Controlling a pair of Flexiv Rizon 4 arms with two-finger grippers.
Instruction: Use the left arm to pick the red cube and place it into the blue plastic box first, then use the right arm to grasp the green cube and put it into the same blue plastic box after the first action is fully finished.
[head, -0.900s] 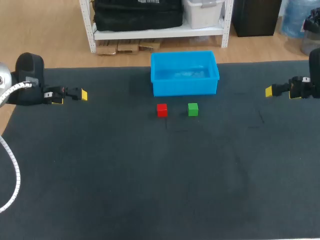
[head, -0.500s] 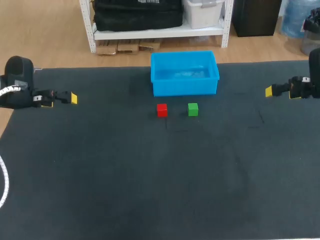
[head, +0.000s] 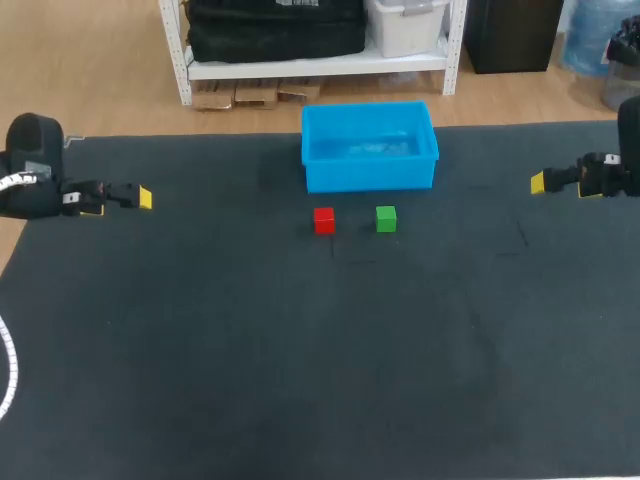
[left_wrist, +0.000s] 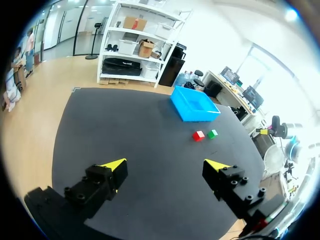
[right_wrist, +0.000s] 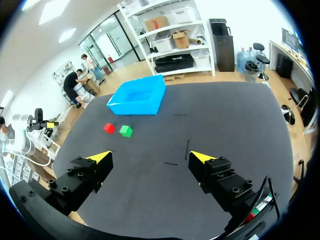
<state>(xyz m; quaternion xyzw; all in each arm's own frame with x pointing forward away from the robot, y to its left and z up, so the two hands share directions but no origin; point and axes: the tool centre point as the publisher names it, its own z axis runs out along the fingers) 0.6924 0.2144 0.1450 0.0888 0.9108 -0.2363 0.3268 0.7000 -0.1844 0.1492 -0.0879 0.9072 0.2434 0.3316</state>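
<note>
Dark mat (head: 300, 380) covers the table from edge to edge, and from where I stand the blue box (head: 370, 176) sits at its far side, about the middle, open side up. Just in front of the box, on the mat, lie the two cubes side by side with a small gap between them: the red cube (head: 324, 220) toward the left arm's side, the green cube (head: 386, 219) toward the right arm's side. Neither touches the box or the other cube. The left gripper (left_wrist: 165, 165) hangs over the mat's left edge, level with the box's front and well apart from the cubes. Its fingers stand spread wide, with only bare mat showing between the yellow tips, and they touch nothing. From its wrist camera the box and both cubes show far ahead of the fingers. The right gripper (right_wrist: 150, 157) hangs at the opposite edge of the mat, equally far from the cubes. It too is spread wide and grips nothing, and the box and cubes lie ahead of it, off toward the finger nearer the left arm.
</note>
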